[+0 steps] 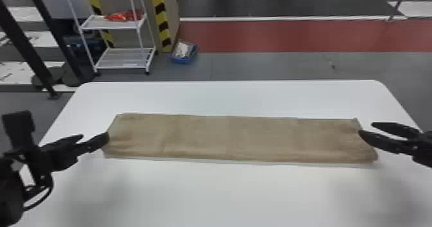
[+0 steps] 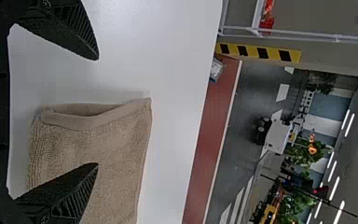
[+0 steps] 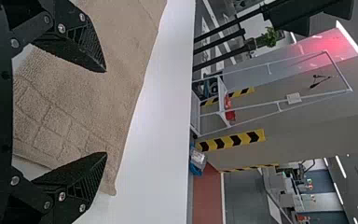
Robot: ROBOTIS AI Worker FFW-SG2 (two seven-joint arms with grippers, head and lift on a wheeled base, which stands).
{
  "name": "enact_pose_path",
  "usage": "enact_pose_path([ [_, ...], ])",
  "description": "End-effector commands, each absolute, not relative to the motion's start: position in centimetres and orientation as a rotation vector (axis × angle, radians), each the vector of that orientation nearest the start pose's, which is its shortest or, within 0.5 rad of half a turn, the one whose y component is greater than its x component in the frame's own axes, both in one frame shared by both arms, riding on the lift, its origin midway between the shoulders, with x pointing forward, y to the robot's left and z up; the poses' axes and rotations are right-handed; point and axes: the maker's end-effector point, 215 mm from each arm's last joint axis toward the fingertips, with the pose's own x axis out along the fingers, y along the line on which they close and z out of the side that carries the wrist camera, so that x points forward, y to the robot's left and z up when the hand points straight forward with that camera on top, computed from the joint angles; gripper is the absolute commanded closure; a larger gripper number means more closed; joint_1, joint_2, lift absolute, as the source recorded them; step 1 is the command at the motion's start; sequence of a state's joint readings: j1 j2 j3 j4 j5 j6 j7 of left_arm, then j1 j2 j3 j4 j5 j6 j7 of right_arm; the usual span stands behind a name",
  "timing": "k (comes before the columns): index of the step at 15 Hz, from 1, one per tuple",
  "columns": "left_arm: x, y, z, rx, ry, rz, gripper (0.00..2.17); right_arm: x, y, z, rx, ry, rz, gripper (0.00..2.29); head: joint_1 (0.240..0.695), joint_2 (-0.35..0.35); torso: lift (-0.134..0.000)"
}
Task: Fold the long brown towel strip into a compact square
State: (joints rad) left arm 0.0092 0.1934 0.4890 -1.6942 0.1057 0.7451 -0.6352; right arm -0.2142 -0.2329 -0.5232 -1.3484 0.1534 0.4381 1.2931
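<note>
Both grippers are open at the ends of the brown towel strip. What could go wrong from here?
The layers gape at the towel strip's left end, so the left gripper might pinch only the upper one and pull them apart. Both ends also look slightly rumpled; folding them in that state could leave a lumpy, uneven square. The right gripper could likewise bunch its end if it closes there.

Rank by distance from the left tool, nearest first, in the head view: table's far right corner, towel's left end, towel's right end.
1. Towel's left end, beside the left tool.
2. Towel's right end, on the robot's right.
3. Table's far right corner, beyond the towel.
</note>
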Motion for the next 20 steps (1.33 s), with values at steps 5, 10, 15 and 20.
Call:
enact_pose_path([
  [5, 51.1, 42.1, -42.4, -0.22, 0.492, -0.137, 0.07, 53.2, -37.0, -38.9, 0.12, 0.388, 0.671, 0.29, 0.695, 0.054, -0.124],
  [10, 50.9, 42.4, -42.4, -0.207, 0.472, -0.131, 0.07, 53.2, -37.2, -38.0, 0.076, 0.319, 0.681, 0.29, 0.695, 0.055, -0.124],
  [15, 50.5, 42.3, -42.5, -0.205, 0.478, -0.134, 0.07, 53.2, -36.8, -38.1, 0.084, 0.327, 0.686, 0.29, 0.695, 0.056, -0.124],
  [20, 48.7, 41.9, -43.1, -0.207, 0.497, -0.118, 0.07, 51.8, -35.0, -38.4, 0.126, 0.33, 0.689, 0.34, 0.695, 0.059, -0.124],
])
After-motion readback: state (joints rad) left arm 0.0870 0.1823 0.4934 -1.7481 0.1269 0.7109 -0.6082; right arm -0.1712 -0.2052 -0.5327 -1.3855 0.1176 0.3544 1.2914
